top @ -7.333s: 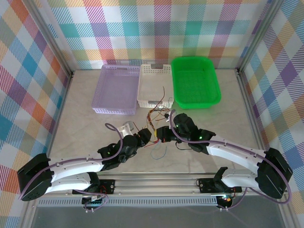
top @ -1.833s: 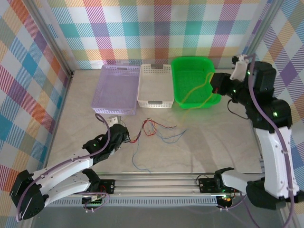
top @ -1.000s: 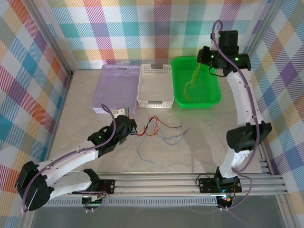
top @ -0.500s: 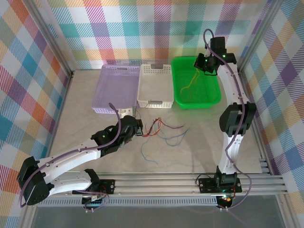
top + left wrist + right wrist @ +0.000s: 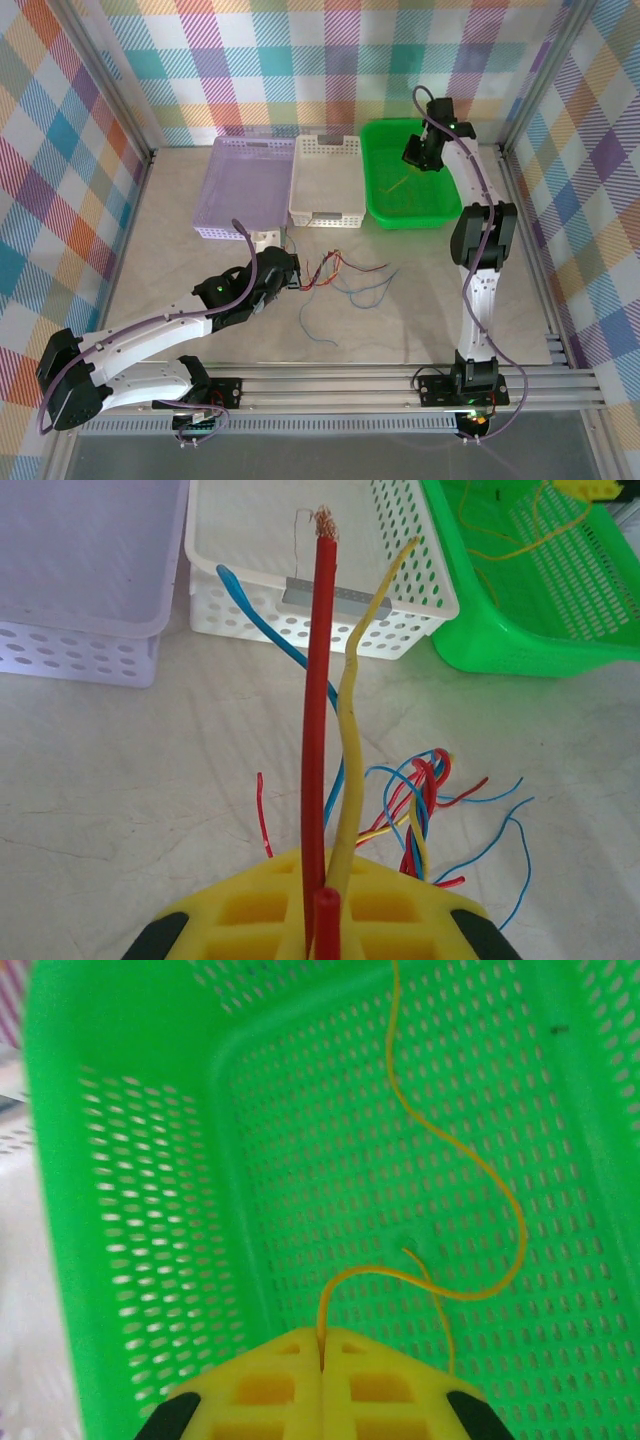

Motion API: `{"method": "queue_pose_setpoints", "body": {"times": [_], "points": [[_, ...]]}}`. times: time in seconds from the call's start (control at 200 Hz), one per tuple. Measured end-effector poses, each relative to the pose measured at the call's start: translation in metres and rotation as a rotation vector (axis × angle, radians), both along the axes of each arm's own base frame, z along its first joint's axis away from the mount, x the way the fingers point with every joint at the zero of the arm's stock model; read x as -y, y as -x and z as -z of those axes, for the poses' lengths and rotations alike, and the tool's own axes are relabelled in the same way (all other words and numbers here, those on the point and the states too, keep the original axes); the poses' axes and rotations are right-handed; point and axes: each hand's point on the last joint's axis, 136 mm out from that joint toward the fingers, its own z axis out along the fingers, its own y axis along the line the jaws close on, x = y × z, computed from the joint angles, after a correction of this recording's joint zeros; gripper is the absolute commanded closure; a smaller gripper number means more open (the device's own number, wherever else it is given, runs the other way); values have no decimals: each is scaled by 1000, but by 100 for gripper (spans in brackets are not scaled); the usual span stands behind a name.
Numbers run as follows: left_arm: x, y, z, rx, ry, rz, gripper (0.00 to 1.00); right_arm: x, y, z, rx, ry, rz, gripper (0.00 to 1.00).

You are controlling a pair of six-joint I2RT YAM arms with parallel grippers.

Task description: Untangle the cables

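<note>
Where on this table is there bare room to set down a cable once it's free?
Bare table lies left of the left arm, before the purple basket, and again along the right edge past the right arm. The middle before the white basket is crowded: the left claw grips the cables there.

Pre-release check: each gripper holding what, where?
Left gripper: thin red wire and yellow wire, pinched short of their free ends. Right gripper: curly orange-yellow wire over green plastic basket; spot unclear.
</note>
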Motion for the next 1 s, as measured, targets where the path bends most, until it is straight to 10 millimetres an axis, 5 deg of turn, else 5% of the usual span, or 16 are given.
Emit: {"method": "queue_pose_setpoints", "body": {"times": [0.395,0.735,0.835,1.0], "points": [[-2,3,3,-11,-18,4,100,9,5,3,-28,46,25,69],[-2,3,0,-4,-9,4,100,15,10,-3,-44,66,48,56],[-2,3,0,-3,-9,5,100,13,16,-19,-30,49,44,51],[-2,3,-1,4,-19,14,100,-8,48,-76,57,-76,-12,42]]}}
